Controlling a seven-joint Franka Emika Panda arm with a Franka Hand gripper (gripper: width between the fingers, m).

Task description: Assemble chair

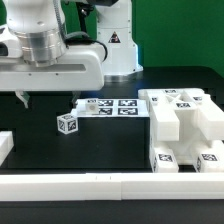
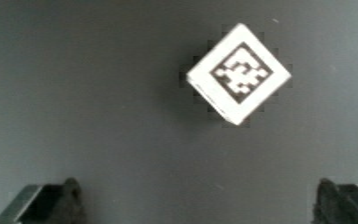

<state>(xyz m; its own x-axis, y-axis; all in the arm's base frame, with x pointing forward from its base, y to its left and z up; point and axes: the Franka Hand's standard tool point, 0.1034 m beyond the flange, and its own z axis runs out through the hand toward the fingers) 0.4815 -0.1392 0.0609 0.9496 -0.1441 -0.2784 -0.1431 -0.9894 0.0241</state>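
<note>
Your gripper hangs empty with its jaws spread wide, so I judge you are reaching for a chair part. The small tagged block lies ahead of the jaws, not between them, and is turned cornerwise to them. Next, centre over it, square up and descend.

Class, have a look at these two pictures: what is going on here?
A robot arm is assembling a chair from white tagged parts. Its gripper is open and empty, hovering above the dark table near a small tagged block. Most other parts sit clustered at the exterior view's right, beside the marker board.
</note>
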